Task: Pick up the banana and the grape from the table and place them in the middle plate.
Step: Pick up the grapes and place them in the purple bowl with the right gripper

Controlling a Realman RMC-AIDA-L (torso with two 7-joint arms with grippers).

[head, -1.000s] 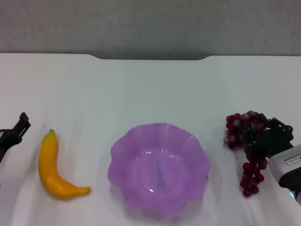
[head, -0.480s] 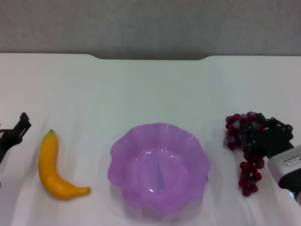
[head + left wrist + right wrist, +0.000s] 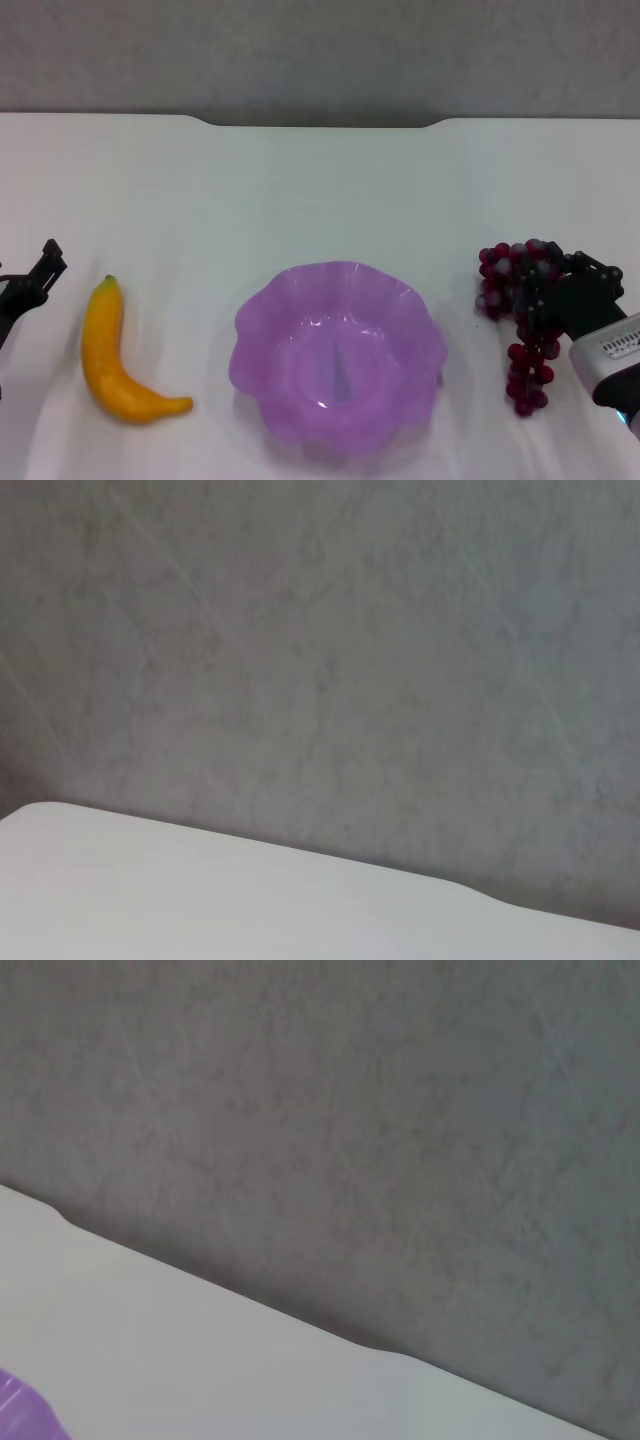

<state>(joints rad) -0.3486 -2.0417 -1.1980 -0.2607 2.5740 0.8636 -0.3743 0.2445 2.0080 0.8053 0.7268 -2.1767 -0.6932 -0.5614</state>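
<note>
White bench (image 3: 320, 190): purple scalloped plate (image 3: 270, 330) at 6 o'clock, banana (image 3: 110, 360) at 8 o'clock, grape bunch (image 3: 505, 285) at 4 o'clock.

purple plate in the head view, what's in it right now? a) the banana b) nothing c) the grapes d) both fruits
b: the purple plate holds nothing; the banana lies on the table to the plate's left, and the grape bunch is to its right at the right gripper.

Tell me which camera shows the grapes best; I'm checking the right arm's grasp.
The head view: the grape bunch shows with the right gripper on it. Both wrist views show table and wall, no grapes.
</note>
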